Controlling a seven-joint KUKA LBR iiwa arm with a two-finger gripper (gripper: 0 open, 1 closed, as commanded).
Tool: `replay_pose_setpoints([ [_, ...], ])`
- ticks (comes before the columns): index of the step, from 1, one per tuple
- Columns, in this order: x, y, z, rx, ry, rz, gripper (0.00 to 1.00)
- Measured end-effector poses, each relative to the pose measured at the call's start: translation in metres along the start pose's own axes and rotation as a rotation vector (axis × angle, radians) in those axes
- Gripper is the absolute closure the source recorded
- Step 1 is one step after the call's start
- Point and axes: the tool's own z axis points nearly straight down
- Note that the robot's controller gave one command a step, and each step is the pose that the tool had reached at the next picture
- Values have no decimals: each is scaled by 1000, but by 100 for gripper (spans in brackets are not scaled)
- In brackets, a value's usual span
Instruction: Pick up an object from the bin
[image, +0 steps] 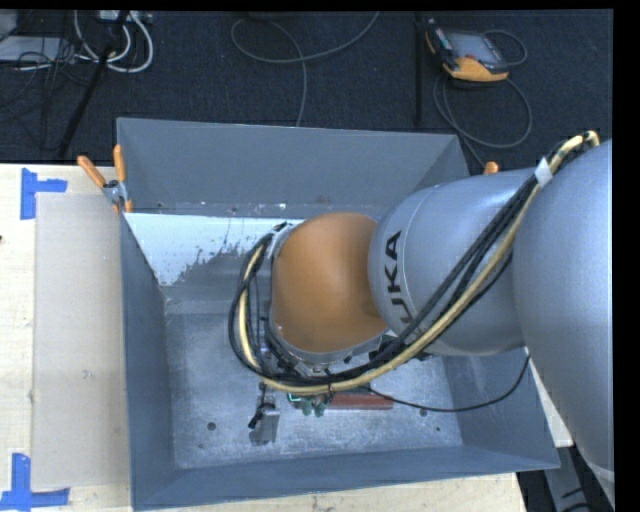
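At the top of my view I see a dark, speckled floor (200, 85). Thin black cables (303, 90) loop loosely across it. A tangle of white cables (128, 42) lies at the upper left, and an orange-and-black device (468, 55) rests on the floor at the upper right.

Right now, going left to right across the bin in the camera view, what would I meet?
The bin's left wall → gripper → thin reddish-brown thing → bin's right wall.
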Motion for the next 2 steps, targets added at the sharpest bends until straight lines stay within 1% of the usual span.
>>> replay_pose_setpoints([
  [1,-43,-45,83,2,-3,-151,0],
  [2,-33,-134,80,2,-6,-404,0],
])
